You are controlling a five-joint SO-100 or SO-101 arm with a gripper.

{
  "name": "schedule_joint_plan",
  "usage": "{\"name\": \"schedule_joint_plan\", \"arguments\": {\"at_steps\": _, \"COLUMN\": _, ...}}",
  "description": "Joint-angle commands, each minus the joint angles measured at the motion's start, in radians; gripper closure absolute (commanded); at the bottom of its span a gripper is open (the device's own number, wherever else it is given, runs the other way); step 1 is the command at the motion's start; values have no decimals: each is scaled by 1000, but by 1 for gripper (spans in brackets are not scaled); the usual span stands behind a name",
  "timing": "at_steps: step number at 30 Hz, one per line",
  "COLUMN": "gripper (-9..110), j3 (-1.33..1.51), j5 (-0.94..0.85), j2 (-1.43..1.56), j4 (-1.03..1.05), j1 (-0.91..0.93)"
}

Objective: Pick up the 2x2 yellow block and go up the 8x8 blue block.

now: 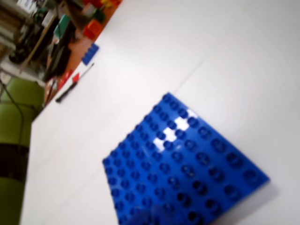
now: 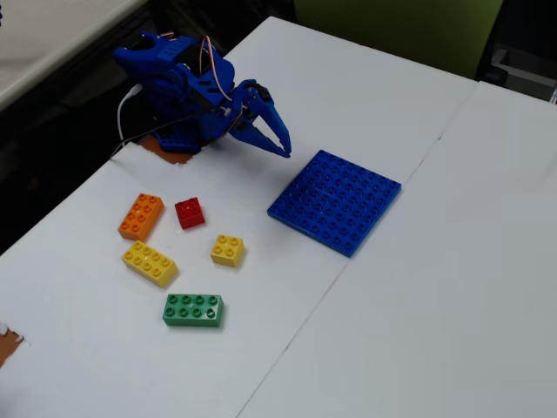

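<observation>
Yellow 2x2 block (image 2: 227,250) lies flat on the white table (image 2: 418,287), untouched, left of and slightly nearer than the 8x8 blue block (image 2: 335,201) in my fixed view.

From that blue plate I see my gripper (image 2: 280,144) hovering near its upper-left corner, fingers closed and holding nothing. The red brick (image 2: 190,212), orange brick (image 2: 141,216) and long yellow brick (image 2: 150,263) sit further left, the green brick (image 2: 193,310) lower left. My wrist view shows the plate (image 1: 187,168) blurred.
</observation>
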Motion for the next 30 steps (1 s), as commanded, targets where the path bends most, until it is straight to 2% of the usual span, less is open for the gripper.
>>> {"name": "schedule_joint_plan", "arguments": {"at_steps": 1, "gripper": 101, "j3": -14, "j5": -469, "j2": 44, "j4": 75, "j1": -3}}
{"name": "schedule_joint_plan", "arguments": {"at_steps": 7, "gripper": 98, "j3": -106, "j5": -881, "j2": 44, "j4": 314, "j1": 48}}
{"name": "schedule_joint_plan", "arguments": {"at_steps": 16, "gripper": 84, "j3": -302, "j5": -1034, "j2": -9, "j4": 503, "j1": 86}}
{"name": "schedule_joint_plan", "arguments": {"at_steps": 20, "gripper": 78, "j3": -548, "j5": -1166, "j2": -290, "j4": 606, "j1": 141}}
{"name": "schedule_joint_plan", "arguments": {"at_steps": 22, "gripper": 70, "j3": -670, "j5": -1249, "j2": -465, "j4": 627, "j1": 175}}
{"name": "schedule_joint_plan", "arguments": {"at_steps": 30, "gripper": 70, "j3": -1161, "j5": -1644, "j2": -1154, "j4": 716, "j1": 388}}
